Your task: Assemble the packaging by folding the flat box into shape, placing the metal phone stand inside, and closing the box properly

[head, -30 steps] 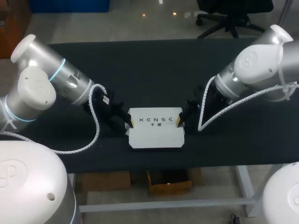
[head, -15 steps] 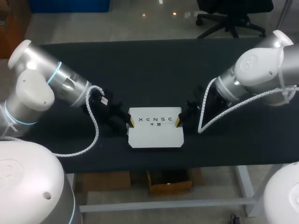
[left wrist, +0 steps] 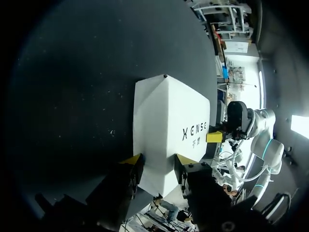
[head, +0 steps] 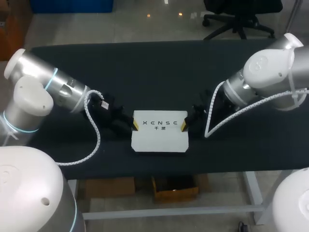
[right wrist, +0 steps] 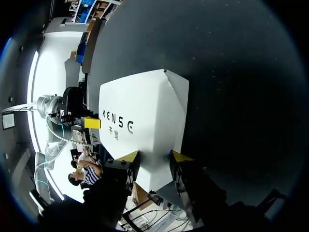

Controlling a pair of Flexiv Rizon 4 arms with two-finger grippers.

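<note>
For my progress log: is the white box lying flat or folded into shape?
Folded into shape, it seems: both wrist views show the white box with two faces meeting at a raised edge.

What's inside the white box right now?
The white box shows only closed outer faces, with the left gripper and right gripper shut on its ends. Its inside is covered, so contents cannot be told.

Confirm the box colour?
The box is white with dark lettering on top, clearest in the head view.
</note>
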